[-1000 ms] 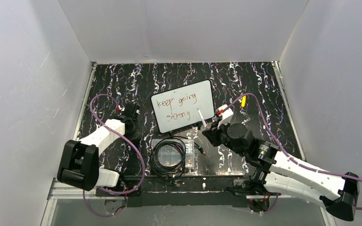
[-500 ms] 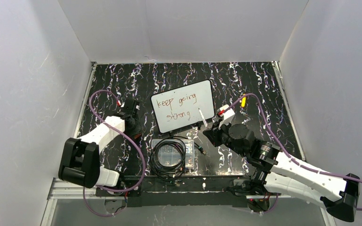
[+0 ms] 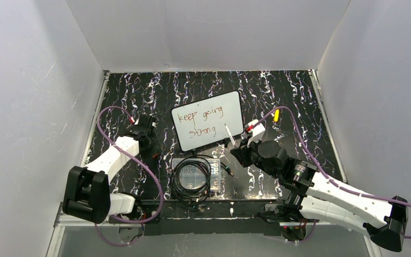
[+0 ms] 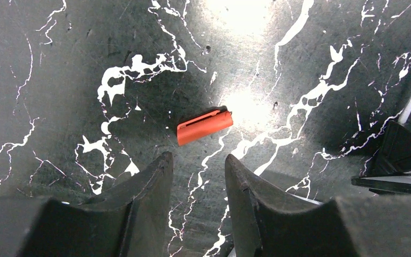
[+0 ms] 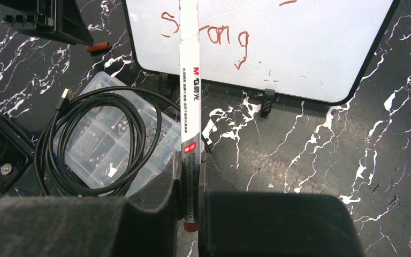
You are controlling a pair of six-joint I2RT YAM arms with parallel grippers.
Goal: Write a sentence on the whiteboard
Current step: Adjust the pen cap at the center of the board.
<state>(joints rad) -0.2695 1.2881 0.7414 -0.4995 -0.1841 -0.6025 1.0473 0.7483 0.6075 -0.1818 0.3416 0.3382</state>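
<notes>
The whiteboard [image 3: 233,112] lies tilted at the table's middle, and the sentence [image 3: 212,112] "keep going strong" is written on it in two reddish lines. My right gripper [image 3: 236,146] is just below the board's lower right edge, shut on a white marker [image 5: 189,96]. The marker points up over the word "strong" of the sentence [image 5: 219,35] on the whiteboard [image 5: 310,53], with its tip past the frame's top. To the left of the board, my left gripper [image 4: 198,158] hangs open over the table with nothing between its fingers. A red marker cap [image 4: 204,127] lies just ahead of it.
A clear plastic box with a coiled black cable [image 3: 195,175] sits right below the board, between the two arms. A small yellow object [image 3: 276,115] lies to the right of the board. White walls close in the black marbled table [image 3: 278,91] on three sides.
My left arm has swung a little and its gripper has risen slightly beside the board. The right arm and the marker have stayed where they were.
</notes>
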